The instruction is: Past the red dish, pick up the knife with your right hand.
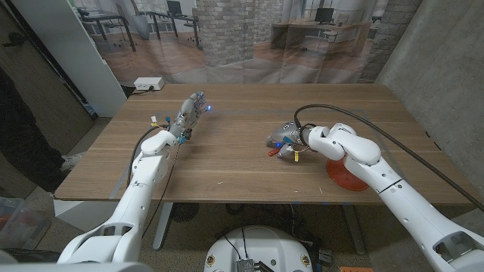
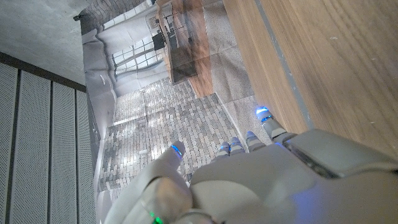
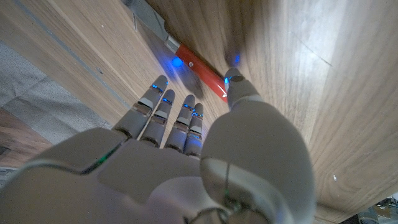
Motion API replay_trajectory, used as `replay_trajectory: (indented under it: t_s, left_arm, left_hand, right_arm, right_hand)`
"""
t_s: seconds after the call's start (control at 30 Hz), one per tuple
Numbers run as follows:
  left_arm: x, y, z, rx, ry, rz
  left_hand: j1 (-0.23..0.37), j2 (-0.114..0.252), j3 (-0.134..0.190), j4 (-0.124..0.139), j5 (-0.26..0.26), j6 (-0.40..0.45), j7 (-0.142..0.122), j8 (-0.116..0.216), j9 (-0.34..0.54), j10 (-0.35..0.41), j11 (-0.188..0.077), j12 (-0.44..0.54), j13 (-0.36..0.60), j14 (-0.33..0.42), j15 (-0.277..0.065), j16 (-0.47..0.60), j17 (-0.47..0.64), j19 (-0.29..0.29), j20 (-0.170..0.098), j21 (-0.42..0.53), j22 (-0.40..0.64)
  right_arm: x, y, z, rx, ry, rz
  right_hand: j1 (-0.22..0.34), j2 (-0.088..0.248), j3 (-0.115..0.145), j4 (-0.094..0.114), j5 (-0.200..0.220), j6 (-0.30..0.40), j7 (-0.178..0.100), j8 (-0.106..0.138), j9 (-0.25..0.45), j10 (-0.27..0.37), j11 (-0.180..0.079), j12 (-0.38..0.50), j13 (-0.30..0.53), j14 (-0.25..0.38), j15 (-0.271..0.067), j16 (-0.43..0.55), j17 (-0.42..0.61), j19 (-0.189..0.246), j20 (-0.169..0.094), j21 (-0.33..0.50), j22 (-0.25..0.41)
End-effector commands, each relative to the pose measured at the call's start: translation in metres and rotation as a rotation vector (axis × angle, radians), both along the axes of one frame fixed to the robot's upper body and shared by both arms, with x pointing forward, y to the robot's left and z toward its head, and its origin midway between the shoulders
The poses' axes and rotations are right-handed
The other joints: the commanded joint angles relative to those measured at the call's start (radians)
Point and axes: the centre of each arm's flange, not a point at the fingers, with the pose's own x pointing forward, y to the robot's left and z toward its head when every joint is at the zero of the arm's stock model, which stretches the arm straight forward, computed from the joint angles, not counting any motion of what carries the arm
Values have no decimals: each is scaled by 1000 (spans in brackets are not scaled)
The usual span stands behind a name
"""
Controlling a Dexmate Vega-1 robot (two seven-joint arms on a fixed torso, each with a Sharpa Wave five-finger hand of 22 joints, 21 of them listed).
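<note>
The knife (image 3: 198, 67), red-handled, is seen lying on the table (image 1: 227, 159) under the right robot hand (image 1: 286, 140), whose fingers are spread, gripping nothing. The red dish (image 1: 344, 175) is partly covered by the forearm. The left robot hand (image 1: 189, 113) is held open, well apart.

Wood, plastic and a bit of metal on show.
The table (image 1: 242, 162) is matt wood with fine straight grain. Both hands, left (image 1: 189, 115) and right (image 1: 286, 140), wear smooth, slightly glossy white-grey plastic shells. The knife (image 3: 186, 56) has a shiny red plastic-looking handle and dull grey metal blade. The red dish (image 1: 344, 175) looks smooth.
</note>
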Motion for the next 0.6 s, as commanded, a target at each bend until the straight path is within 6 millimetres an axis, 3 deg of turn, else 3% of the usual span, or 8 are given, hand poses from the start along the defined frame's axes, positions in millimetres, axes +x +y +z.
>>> replay_trajectory:
  t_s: [0.03, 0.5, 0.6]
  left_arm:
    - [6, -3, 5, 12, 8, -4]
    - [9, -7, 12, 26, 4, -4]
    - [9, -7, 14, 28, 2, -3]
  left_hand:
    - [-8, 52, -1, -2, -2, -107, 6, 1, 2, -79, -2, -1, 4, -157, -2, -2, 1, -211, -5, -7, 4]
    - [-7, 50, -5, -3, -1, -109, 5, 1, 2, -81, -1, -1, 4, -159, -1, -3, 1, -212, -6, -10, 4]
    - [-7, 50, -5, -3, -1, -109, 5, 1, 2, -81, -1, -1, 4, -159, -1, -3, 1, -212, -5, -11, 4]
  right_arm:
    - [6, -7, -7, 51, 1, -16]
    - [15, -24, -21, 148, -21, -33]
    - [16, -26, -25, 152, -31, -26]
  right_hand:
    - [16, 2, -4, 0, 7, 12, -4, 3, 1, 11, -3, -3, 1, 11, -104, 10, 3, 12, -93, 4, 2]
    - [51, 50, -14, 5, 7, 62, -8, 12, 2, 53, 0, 2, 2, 65, -107, 23, 8, 58, -100, 13, 3]
    - [71, 50, -20, -4, 4, 80, -13, 16, 2, 68, -6, 2, 2, 88, -109, 26, 6, 74, -98, 17, 4]
